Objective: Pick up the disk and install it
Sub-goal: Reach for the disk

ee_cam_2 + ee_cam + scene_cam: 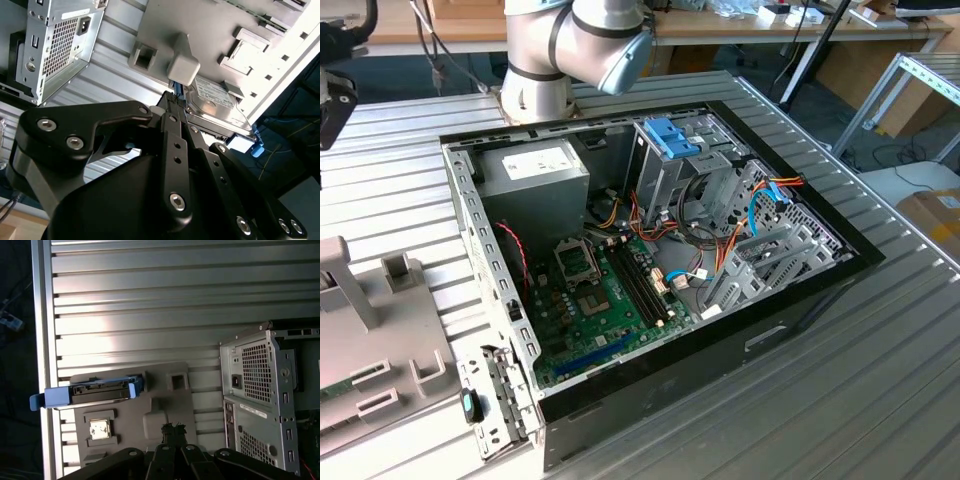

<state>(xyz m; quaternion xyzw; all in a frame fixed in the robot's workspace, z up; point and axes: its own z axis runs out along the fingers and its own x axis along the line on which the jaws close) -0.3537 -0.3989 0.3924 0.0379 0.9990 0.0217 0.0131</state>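
The disk (95, 390) stands on edge in a grey fixture plate (150, 415) on the ribbed table, its light-blue rail frame (52, 397) running along its sides. In the second wrist view the disk (220, 102) shows its white label and grey metal face. My gripper (173, 429) hovers over the fixture plate, apart from the disk, with its black fingers drawn together and nothing between them. In the second wrist view the gripper (172, 97) points toward the disk's near end, beside a grey post (183, 67).
An open computer case (660, 240) lies on the ribbed metal table (880, 380), with a motherboard, cables, a power supply (535, 165) and a metal drive cage topped by a blue clip (672, 140). The case's rear panel (260, 400) stands close to the fixture plate (380, 340).
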